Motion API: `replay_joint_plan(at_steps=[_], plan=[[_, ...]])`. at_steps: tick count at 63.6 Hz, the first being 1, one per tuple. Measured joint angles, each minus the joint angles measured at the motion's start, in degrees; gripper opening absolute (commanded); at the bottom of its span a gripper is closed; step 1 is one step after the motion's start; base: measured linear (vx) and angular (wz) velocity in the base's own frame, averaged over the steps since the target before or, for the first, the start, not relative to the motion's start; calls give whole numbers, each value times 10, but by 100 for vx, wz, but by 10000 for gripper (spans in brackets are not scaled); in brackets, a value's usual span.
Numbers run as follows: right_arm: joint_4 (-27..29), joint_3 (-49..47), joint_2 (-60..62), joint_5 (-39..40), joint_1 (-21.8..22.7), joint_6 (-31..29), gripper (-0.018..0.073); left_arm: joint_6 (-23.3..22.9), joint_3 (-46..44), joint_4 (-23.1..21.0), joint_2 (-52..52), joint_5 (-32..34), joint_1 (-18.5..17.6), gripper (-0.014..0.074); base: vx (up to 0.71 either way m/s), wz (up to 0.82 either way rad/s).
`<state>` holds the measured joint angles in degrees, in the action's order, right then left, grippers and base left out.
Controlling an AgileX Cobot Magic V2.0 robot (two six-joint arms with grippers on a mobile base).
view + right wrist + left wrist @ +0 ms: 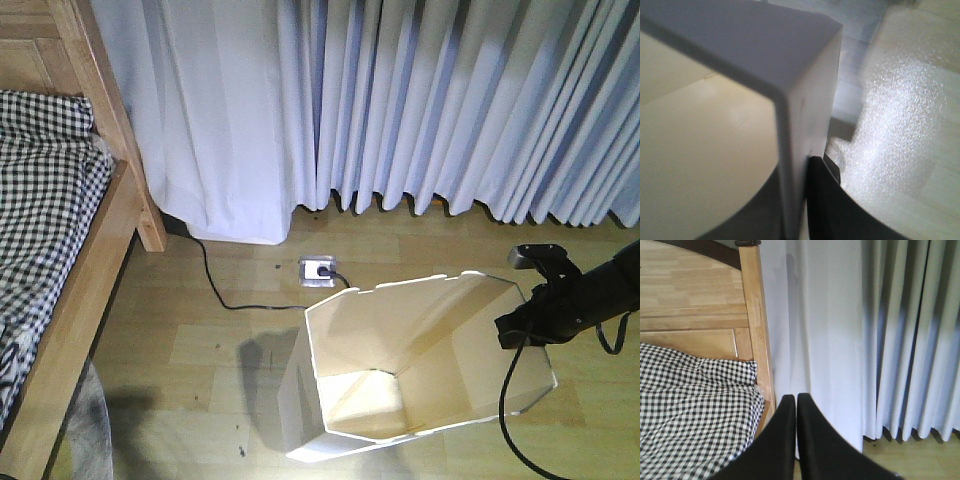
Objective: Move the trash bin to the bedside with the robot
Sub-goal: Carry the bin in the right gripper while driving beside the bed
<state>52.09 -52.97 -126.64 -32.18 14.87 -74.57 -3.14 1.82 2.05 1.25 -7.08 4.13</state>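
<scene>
Bed: wooden frame, checked bedding. Trash bin: stands on the floor off the bed's long side, apart from it, with bare boards between; I judge it not yet at the bedside. My right claw is clamped on the bin's wall at the rim edge farthest from the bed, one finger inside and one outside, a hold suited to dragging it bedward. My left claw is pressed closed, empty, and points at the curtain beside the bed's end board.
</scene>
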Motion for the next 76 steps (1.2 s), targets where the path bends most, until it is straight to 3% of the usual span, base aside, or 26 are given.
replay_joint_plan(at_steps=[76], plan=[[0, 0, 0, 1, 0, 0, -5, 0, 0, 0, 0, 0, 0, -6, 16, 1]])
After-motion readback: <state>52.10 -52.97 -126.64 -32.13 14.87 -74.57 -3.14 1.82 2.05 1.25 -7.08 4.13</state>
